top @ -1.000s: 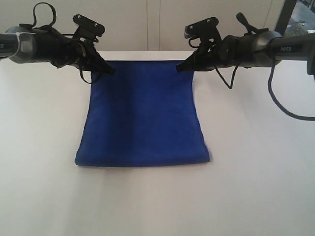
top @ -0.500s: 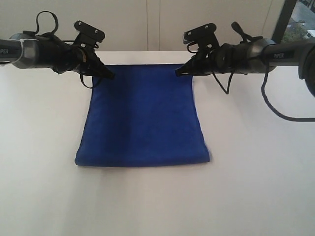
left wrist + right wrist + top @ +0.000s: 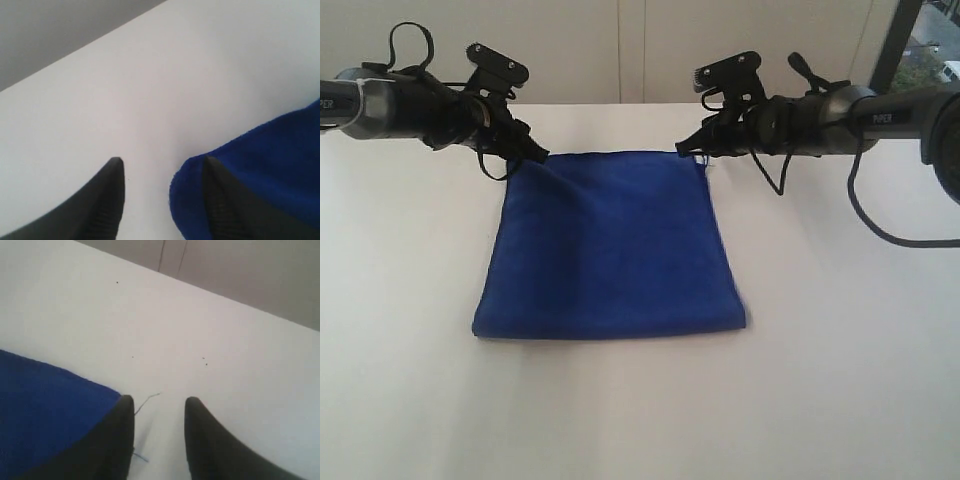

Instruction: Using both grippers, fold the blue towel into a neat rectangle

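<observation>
Exterior view – left gripper (image 3: 536, 156), right gripper (image 3: 684, 150) open, empty at towel (image 3: 610, 250) corners – we judge release step; next fold needs fresh grips.

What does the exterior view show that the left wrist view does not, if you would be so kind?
Only the exterior view shows the whole deep-blue fuzzy rectangular towel lying on the white tabletop, the black pincer-jawed right gripper at its far right corner, and both dark arms. Only the left wrist view shows the black left gripper's ribbed fingers standing apart, the towel's corner loose against one of them. Both show the towel, the tabletop and the left gripper.
</observation>
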`<action>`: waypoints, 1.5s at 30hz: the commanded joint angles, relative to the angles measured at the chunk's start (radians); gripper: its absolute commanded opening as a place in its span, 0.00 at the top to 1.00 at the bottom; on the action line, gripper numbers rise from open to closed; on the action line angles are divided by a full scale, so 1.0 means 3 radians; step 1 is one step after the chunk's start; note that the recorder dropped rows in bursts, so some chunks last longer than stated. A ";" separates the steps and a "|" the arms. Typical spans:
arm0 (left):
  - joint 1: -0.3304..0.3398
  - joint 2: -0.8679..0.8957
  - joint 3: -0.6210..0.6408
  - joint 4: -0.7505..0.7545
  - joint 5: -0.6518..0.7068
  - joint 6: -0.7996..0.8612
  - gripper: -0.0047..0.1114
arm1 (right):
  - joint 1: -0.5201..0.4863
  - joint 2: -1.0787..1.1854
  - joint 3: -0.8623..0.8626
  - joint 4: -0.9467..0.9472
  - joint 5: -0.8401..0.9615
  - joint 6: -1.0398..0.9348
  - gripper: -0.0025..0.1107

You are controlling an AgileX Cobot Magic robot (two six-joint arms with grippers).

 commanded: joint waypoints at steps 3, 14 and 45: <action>0.0008 -0.0003 -0.0068 0.0018 0.0095 0.0059 0.50 | -0.0018 -0.0059 -0.0040 0.0013 0.0332 0.0326 0.68; 0.0008 -0.0448 -0.0169 -0.0759 0.1554 0.0047 0.85 | -0.0184 -0.0429 -0.0535 0.0086 0.2234 0.0512 0.89; -0.0431 -0.2013 0.1783 -0.1656 0.2077 -0.0016 0.96 | 0.0017 -0.2310 0.1731 0.0469 0.2571 0.0300 0.98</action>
